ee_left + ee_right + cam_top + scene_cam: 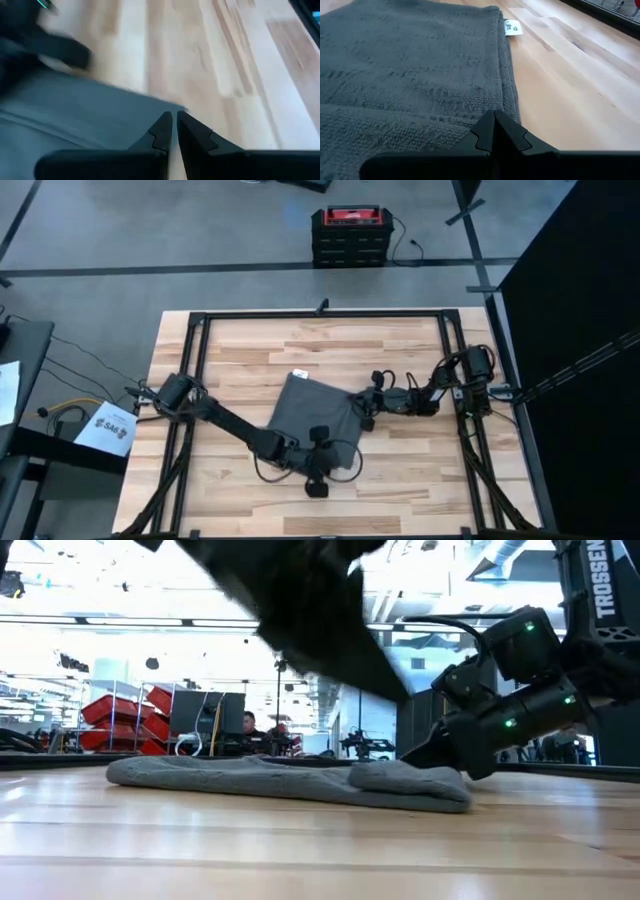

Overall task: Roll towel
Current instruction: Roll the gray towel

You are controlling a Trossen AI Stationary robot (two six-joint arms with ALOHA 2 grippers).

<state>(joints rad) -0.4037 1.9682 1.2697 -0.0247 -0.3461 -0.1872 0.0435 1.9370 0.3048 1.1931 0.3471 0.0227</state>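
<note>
The towel [312, 416] lay flat near the middle of the table [240, 350], a dark grey, roughly square cloth turned a little askew, with its small white tag [299, 374] at the edge toward twelve o'clock. In the low view it showed as a low grey strip [290, 782] with a thicker fold at one end.

The left gripper [318, 465] sat at the towel's six o'clock edge, the arm reaching in from nine o'clock. Its wrist view showed the two dark fingers [162, 131] nearly together with only a thin slit between them, holding nothing, their tips above the cloth's edge [90, 125] where it met bare wood.

The right gripper [364, 411] was at the towel's three o'clock edge, its arm coming from three o'clock. In its wrist view the fingers [485, 131] were pressed together, tips right over the cloth's border [420, 75]; whether any fabric was pinched between them could not be told. The tag [512, 27] lay beyond, at the far corner.
</note>
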